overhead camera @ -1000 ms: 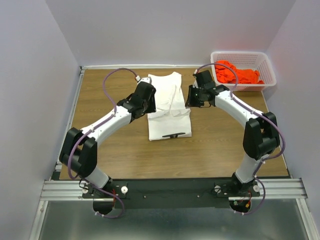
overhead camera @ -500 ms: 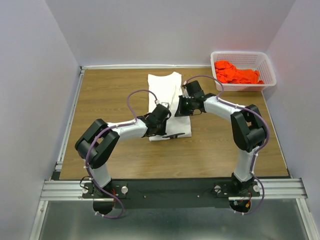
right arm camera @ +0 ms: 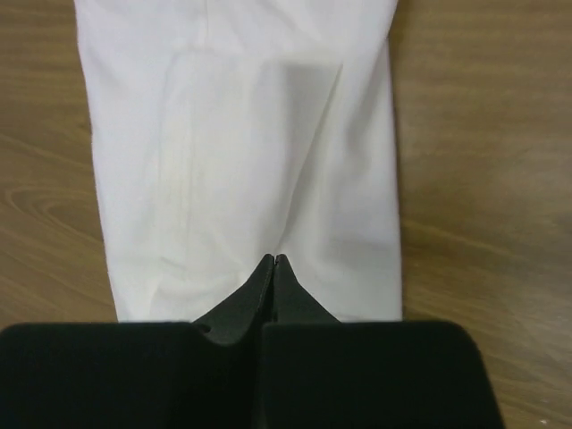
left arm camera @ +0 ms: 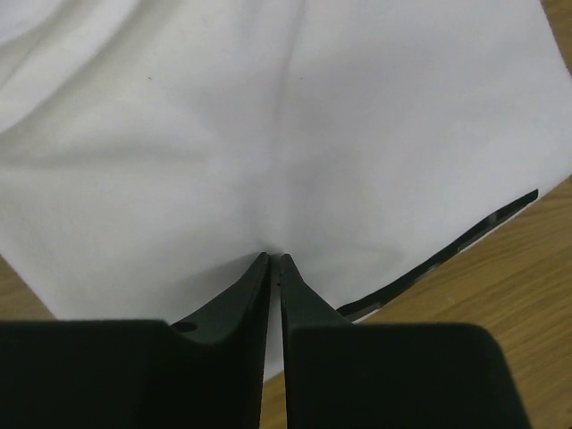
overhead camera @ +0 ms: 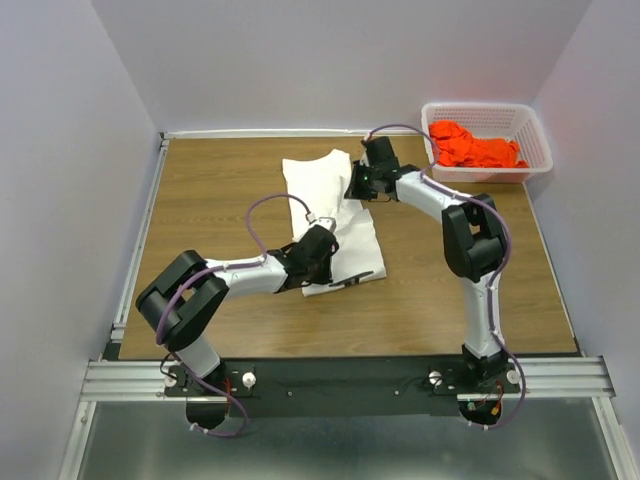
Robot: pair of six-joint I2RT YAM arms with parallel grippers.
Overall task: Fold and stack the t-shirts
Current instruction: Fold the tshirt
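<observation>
The white t-shirt [overhead camera: 345, 215] lies folded into a long strip on the wooden table [overhead camera: 210, 200], skewed with its far end to the left. My left gripper [overhead camera: 324, 246] is low on its near part, jaws shut, with the cloth puckering at the tips [left arm camera: 275, 257]. My right gripper [overhead camera: 358, 184] is at the shirt's far right edge, jaws also shut just above the cloth [right arm camera: 274, 257]. The white cloth fills the left wrist view [left arm camera: 313, 116] and runs down the middle of the right wrist view [right arm camera: 241, 134]. The orange-red t-shirt [overhead camera: 470, 148] lies crumpled in the basket.
The white lattice basket [overhead camera: 487, 106] stands at the table's back right corner, just right of my right arm. A dark strip [overhead camera: 345, 281] shows along the white shirt's near edge, also seen in the left wrist view [left arm camera: 465, 241]. Pale walls enclose the table.
Both grippers came down to the white shirt. The shirt has turned, its far end shifting left and its near end right. The right gripper moved farther back.
</observation>
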